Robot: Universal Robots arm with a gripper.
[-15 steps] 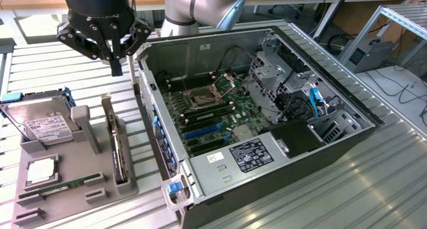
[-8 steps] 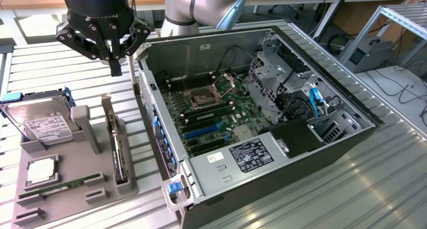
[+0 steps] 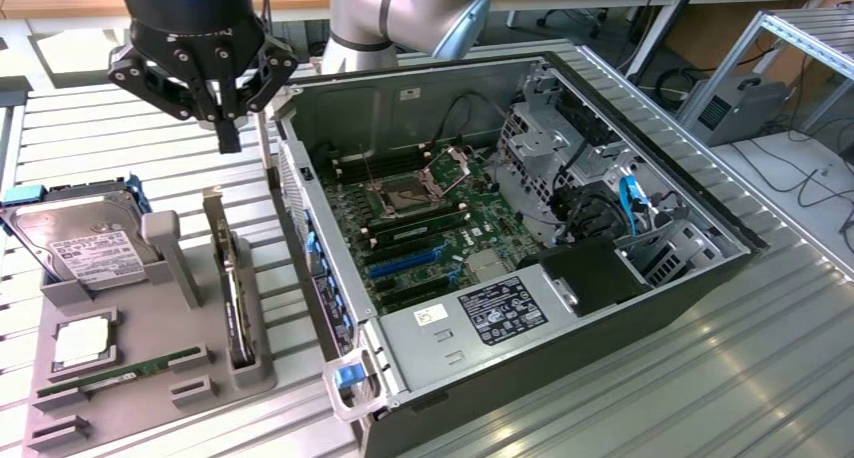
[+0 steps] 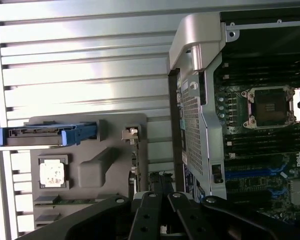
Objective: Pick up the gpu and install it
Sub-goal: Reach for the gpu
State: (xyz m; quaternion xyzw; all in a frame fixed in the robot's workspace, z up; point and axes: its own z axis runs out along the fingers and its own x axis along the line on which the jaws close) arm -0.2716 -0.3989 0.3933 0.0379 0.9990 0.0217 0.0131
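An open grey metal computer case (image 3: 400, 108) lies sideways. A grey moulded tray (image 3: 147, 323) sits beside it, on the exterior view's left. The black gripper (image 3: 227, 133), fingers pinched together and empty, hovers off the case's corner. The slim dark gpu (image 3: 235, 298) stands on edge in the tray, nearest the case

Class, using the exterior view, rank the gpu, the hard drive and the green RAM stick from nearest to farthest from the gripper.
1. gpu: standing on edge in the grey tray, its end closest to the gripper.
2. hard drive: toward the exterior view's left.
3. RAM stick: lying at the tray's end farthest from the gripper.
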